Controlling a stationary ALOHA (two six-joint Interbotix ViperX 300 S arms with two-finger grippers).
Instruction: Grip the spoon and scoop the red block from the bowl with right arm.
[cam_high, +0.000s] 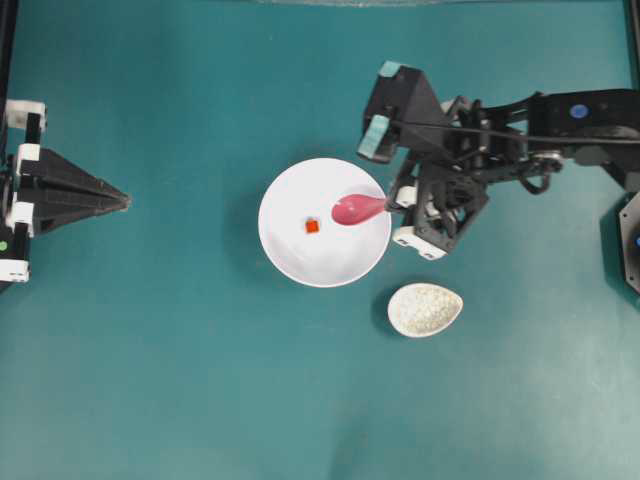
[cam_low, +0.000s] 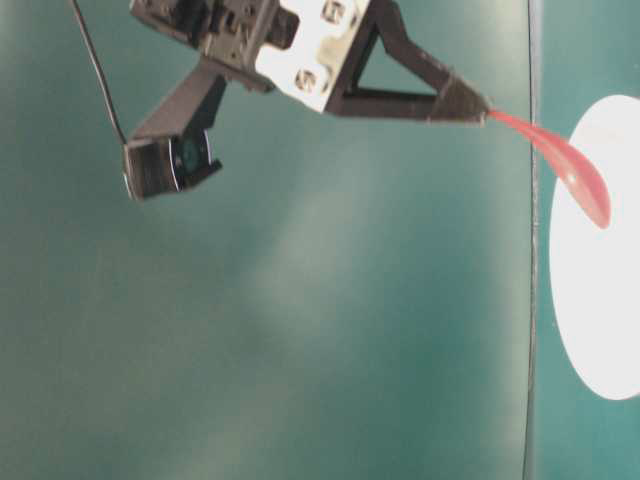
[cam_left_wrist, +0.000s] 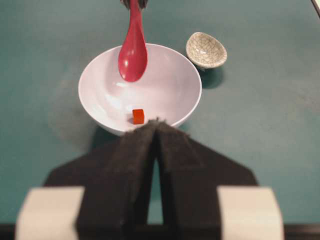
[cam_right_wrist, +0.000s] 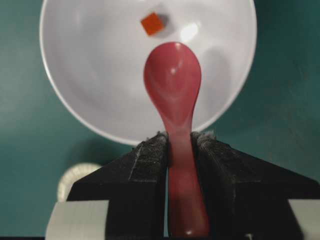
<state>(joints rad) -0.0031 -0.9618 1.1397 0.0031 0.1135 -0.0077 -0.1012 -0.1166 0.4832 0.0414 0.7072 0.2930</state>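
Note:
The white bowl (cam_high: 290, 250) sits mid-table with the tiny red block (cam_high: 312, 227) near its centre. My right gripper (cam_high: 390, 203) is shut on the handle of the pink spoon (cam_high: 358, 209), whose scoop hangs over the bowl's right half, just right of the block and apart from it. In the right wrist view the spoon (cam_right_wrist: 174, 85) points at the block (cam_right_wrist: 151, 23) across the bowl (cam_right_wrist: 90, 90), with the gripper (cam_right_wrist: 180, 137) clamped on its neck. My left gripper (cam_high: 125, 201) rests shut at the left edge, empty; its wrist view shows its tips (cam_left_wrist: 157, 122), the block (cam_left_wrist: 138, 116) and spoon (cam_left_wrist: 132, 52).
A small speckled cream dish (cam_high: 424, 309) lies just right of and below the bowl, also seen from the left wrist (cam_left_wrist: 206, 49). The right arm's black links (cam_high: 520, 135) stretch in from the right edge. Teal tabletop (cam_high: 180, 380) surrounds everything.

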